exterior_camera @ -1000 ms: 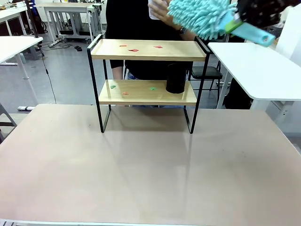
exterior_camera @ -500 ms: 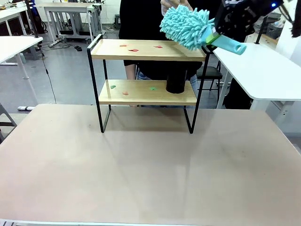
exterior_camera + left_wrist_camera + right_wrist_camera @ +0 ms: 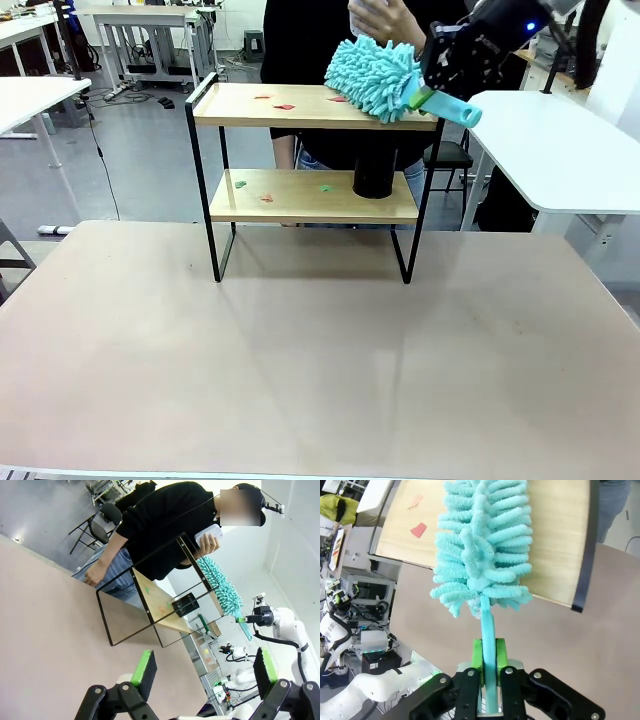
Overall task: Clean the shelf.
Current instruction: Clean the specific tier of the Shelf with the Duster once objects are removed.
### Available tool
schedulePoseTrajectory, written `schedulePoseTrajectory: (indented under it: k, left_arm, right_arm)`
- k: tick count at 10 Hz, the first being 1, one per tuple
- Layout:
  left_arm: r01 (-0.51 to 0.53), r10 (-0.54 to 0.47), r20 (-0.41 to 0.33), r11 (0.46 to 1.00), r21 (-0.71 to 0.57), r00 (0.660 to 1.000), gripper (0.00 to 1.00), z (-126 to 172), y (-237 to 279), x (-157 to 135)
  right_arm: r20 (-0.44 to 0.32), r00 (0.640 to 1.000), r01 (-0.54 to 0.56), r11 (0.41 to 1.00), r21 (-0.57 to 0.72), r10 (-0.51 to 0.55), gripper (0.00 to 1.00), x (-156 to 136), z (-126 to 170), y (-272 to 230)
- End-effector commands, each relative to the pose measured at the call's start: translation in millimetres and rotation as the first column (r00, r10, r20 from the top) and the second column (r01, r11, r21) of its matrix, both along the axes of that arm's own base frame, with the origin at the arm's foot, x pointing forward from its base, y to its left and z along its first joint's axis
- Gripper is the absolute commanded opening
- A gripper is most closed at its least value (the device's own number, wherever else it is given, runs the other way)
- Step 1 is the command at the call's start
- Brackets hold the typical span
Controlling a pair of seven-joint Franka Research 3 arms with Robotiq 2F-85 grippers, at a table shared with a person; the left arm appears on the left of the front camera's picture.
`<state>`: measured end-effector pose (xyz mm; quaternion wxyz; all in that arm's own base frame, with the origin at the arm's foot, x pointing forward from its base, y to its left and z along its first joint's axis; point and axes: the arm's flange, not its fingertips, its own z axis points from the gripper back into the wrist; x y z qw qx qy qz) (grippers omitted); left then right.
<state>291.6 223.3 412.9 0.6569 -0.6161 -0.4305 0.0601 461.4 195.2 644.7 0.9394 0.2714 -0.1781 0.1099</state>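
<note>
The shelf (image 3: pixel 300 105) stands at the table's far side, two wooden boards in a black frame. My right gripper (image 3: pixel 436 88) is shut on the handle of a fluffy teal duster (image 3: pixel 375 78), whose head lies across the right end of the top board. In the right wrist view the duster (image 3: pixel 480 545) spreads over the top board (image 3: pixel 555 545), with my right gripper (image 3: pixel 488 655) clamped on its handle. Red scraps (image 3: pixel 285 106) lie on the top board, and green and red ones (image 3: pixel 325 187) on the lower board. My left gripper (image 3: pixel 205 667) is open and holds nothing, well short of the shelf (image 3: pixel 160 602).
A black cup (image 3: pixel 374 165) stands on the lower board at the right. A person in black stands behind the shelf, one hand (image 3: pixel 378 15) holding a white object just above the duster. A white table (image 3: pixel 560 150) is at the right.
My right gripper has carried the duster down and to the left, from above the shelf's right corner onto the right end of the top board. The person has shifted to the right.
</note>
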Motion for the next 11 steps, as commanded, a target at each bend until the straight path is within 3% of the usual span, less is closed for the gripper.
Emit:
schedulePoseTrajectory:
  k: [1, 4, 6, 8, 10, 11]
  left_arm:
    - [0.007, -0.007, 0.021, 1.000, 0.009, 1.000, 1.00, -1, -6, -5]
    - [0.007, -0.007, 0.021, 1.000, 0.009, 1.000, 1.00, -1, -6, -5]
    - [0.007, -0.007, 0.021, 1.000, 0.009, 1.000, 1.00, -1, -6, -5]
    - [0.007, -0.007, 0.021, 1.000, 0.009, 1.000, 1.00, -1, -6, -5]
    - [0.007, -0.007, 0.021, 1.000, 0.009, 1.000, 1.00, -1, -6, -5]
    - [0.007, -0.007, 0.021, 1.000, 0.009, 1.000, 1.00, -1, -6, -5]
  right_arm:
    - [-0.004, 1.000, 0.002, 1.000, -0.010, -0.002, 0.00, 9, 4, 14]
    - [-0.019, 0.998, -0.057, 0.998, -0.023, 0.057, 0.00, 10, -4, 39]
    - [-0.043, 0.983, -0.177, 0.984, -0.030, 0.176, 0.00, 8, -5, 62]
    - [-0.081, 0.947, -0.316, 0.948, -0.040, 0.312, 0.00, 11, -8, 69]
    - [-0.096, 0.885, -0.463, 0.883, -0.078, 0.456, 0.00, 7, -5, 65]
    - [-0.123, 0.836, -0.545, 0.835, -0.077, 0.535, 0.00, 3, -2, 58]
